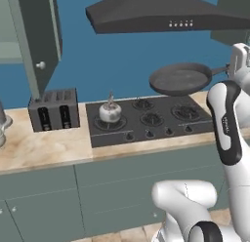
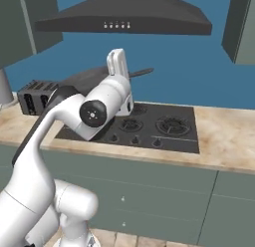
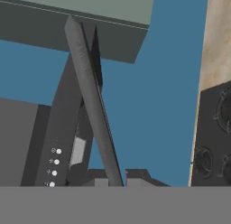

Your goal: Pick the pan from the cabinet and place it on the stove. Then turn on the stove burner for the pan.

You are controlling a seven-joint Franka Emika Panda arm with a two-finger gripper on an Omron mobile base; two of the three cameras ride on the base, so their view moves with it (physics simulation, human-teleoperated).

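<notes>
A: Largest first: the range hood (image 1: 166, 14) overhangs the stove (image 1: 151, 120), which is set into the counter (image 1: 44, 148). What is the risk there?

B: The pan (image 1: 179, 79) is held in the air between hood and stove, above the right-hand burners. A lift that runs too high could knock its rim against the hood's underside.

A: And the open cabinet door (image 1: 36, 36)?

B: It hangs out at the left above the toaster (image 1: 53, 109), well apart from the pan; a hazard only if the arm swings back that way.

A: The kettle (image 1: 110, 110)?

B: It occupies the front left burner. A pan set down too far left would strike it, so a free right-hand burner looks the safer target.

A: How is the pan carried?

B: The gripper (image 3: 116, 182) is clenched on the pan handle (image 3: 92, 101), seen in the hand view. Gripped by the handle, the pan could droop or twist between the fingers and land tilted.
</notes>
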